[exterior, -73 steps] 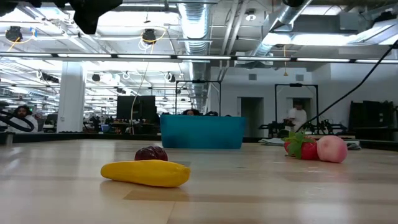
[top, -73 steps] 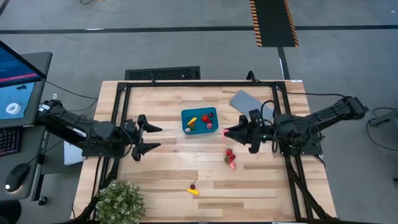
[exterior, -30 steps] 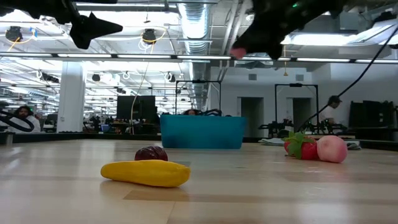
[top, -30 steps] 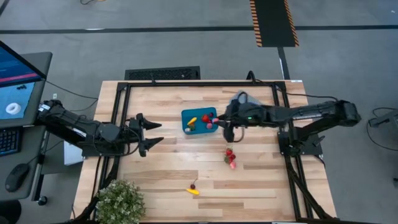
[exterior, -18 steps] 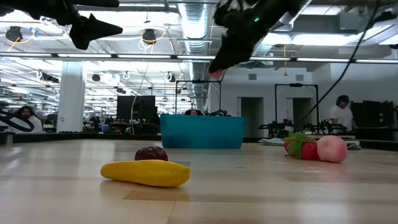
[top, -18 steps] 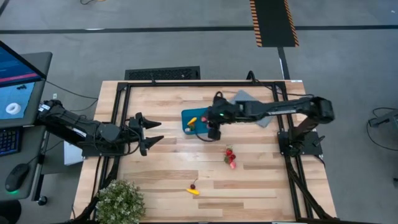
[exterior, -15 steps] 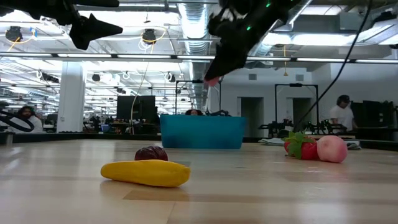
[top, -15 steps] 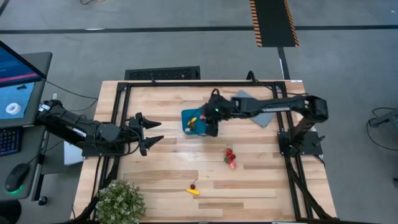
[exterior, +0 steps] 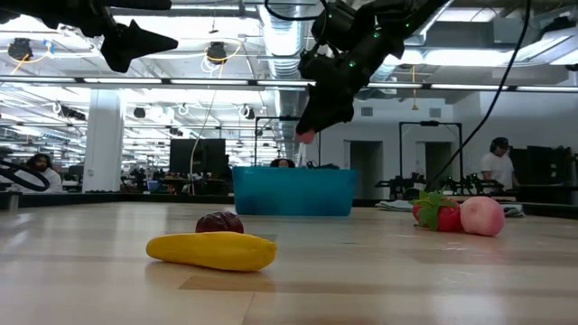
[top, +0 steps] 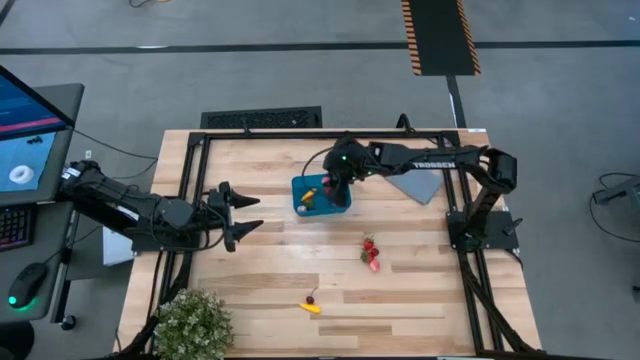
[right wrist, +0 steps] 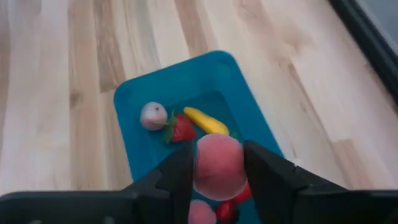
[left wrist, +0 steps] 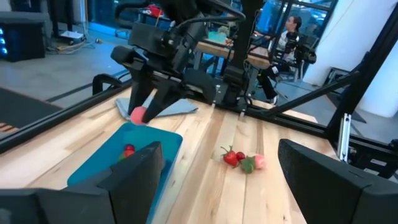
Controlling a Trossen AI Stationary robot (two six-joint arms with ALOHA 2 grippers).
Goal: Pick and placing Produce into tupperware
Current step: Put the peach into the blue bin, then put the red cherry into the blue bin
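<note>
Above the tupperware (top: 322, 194) at the counter's far middle, the right pincer (right wrist: 216, 163) grips a pink fruit (right wrist: 217, 165) between part-spread fingers: the placing step. Next, it should let go. Left pincer (top: 244, 211) waits spread wide, empty, at left.

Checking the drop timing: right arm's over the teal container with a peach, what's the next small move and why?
Probably open the fingers and let go. The right gripper hangs above the teal container with the pink peach between its fingers, directly over the strawberry and yellow piece already inside. The left gripper waits open off to the side.
</note>
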